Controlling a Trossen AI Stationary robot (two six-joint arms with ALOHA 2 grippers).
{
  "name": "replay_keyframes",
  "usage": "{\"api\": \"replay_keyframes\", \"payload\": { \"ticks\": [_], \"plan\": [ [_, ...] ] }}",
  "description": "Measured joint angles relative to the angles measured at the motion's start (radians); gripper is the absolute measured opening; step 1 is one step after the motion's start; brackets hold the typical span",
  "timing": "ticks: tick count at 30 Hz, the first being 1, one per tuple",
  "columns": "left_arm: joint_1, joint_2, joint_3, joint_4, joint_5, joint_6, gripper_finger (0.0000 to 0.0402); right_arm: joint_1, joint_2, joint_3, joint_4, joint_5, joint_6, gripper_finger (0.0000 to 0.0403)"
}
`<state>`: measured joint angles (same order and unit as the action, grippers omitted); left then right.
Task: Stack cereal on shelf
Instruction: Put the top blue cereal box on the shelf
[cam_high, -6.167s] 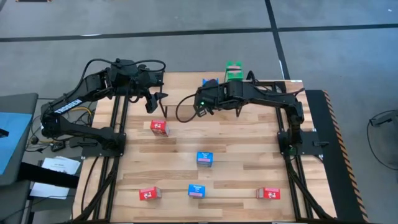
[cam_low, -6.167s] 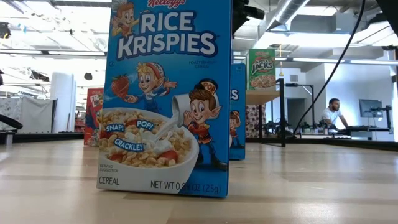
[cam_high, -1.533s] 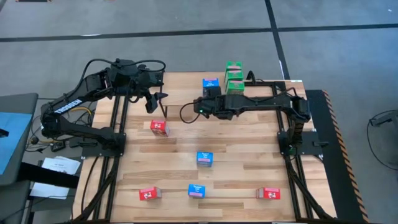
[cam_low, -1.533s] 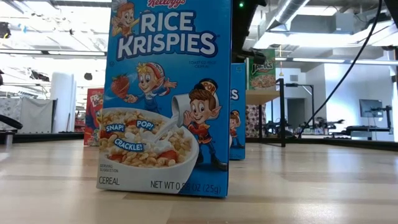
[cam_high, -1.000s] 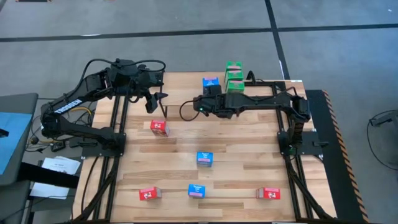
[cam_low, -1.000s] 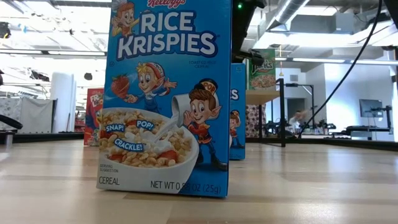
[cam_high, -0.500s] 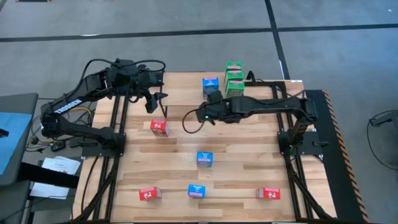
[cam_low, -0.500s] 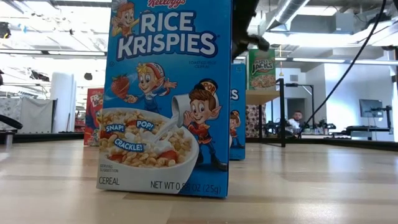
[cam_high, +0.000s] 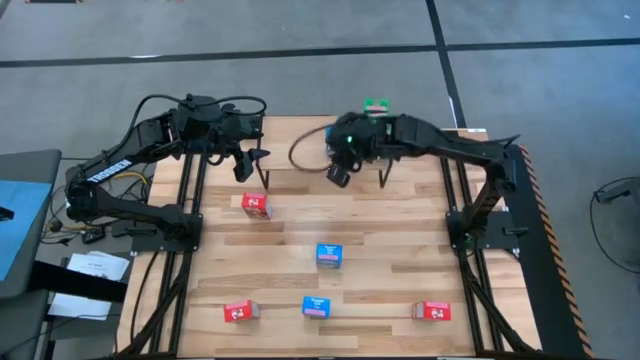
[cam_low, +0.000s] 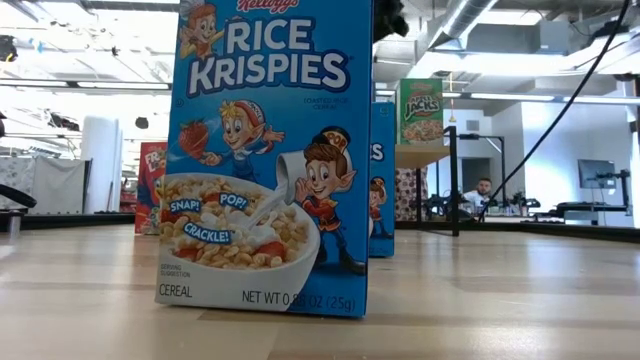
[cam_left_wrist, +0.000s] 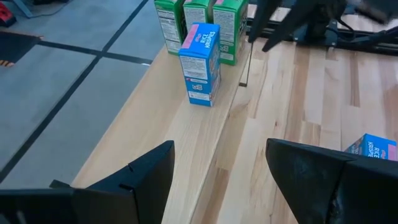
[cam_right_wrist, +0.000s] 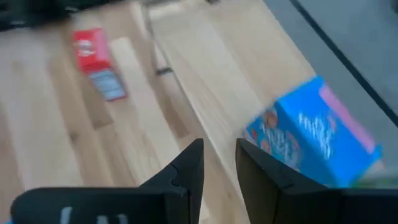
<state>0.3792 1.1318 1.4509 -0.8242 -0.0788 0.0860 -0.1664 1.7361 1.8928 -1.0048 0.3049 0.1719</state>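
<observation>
1. High view: the right gripper (cam_high: 338, 176) hangs over the far middle of the table (cam_high: 400, 260), fingers drawn together on nothing, just in front of the shelf (cam_left_wrist: 186, 134) at the far edge.
2. Left gripper (cam_high: 256, 154) waits near the far left corner, fingers spread wide and empty, above a red box (cam_high: 256, 205).
3. Open board lies between that red box and the blue box (cam_high: 329, 255) at mid-table; the right half of the table is bare wood up to the black frame rails, but for a red box near the near edge.
4. Along the near edge stand another red box (cam_high: 239, 312), a second blue box (cam_high: 316, 306) and a third red box (cam_high: 432, 311), well apart from one another.
5. Left wrist view: on the light wood shelf top a third blue box (cam_left_wrist: 200, 64) stands upright, pink-topped, just in front of three green boxes (cam_left_wrist: 200, 20) set side by side at the shelf's back edge.
6. Low view: a blue carton's printed front fills the near ground, showing cartoon figures and a cereal bowl.
</observation>
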Motion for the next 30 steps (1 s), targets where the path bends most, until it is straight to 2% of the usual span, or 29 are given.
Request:
{"api": "replay_keyframes", "payload": {
  "ticks": [3, 6, 13, 17, 26, 30],
  "plan": [
    [0.0, 0.0, 0.0, 0.0, 0.0, 0.0, 0.0242, -0.045, -0.001, 0.02, -0.005, -0.112, -0.142, 0.0116],
    [0.0, 0.0, 0.0, -0.001, 0.0, 0.0, 0.0242, -0.084, 0.001, 0.027, -0.01, -0.169, -0.241, 0.0116],
    [0.0, 0.0, 0.0, -0.001, 0.0, 0.0, 0.0242, -0.105, 0.024, 0.027, -0.038, -0.201, -0.404, 0.0117],
    [0.0, 0.0, 0.0, -0.001, 0.0, 0.0, 0.0242, -0.109, 0.05, 0.07, -0.105, -0.207, -0.412, 0.0117],
    [0.0, 0.0, 0.0, 0.0, 0.002, 0.0, 0.0242, -0.131, 0.198, 0.312, -0.315, -0.254, -0.462, 0.0117],
    [0.0, 0.0, 0.0, 0.0, 0.002, 0.0, 0.0242, -0.132, 0.253, 0.372, -0.384, -0.257, -0.462, 0.0117]
  ]
}}
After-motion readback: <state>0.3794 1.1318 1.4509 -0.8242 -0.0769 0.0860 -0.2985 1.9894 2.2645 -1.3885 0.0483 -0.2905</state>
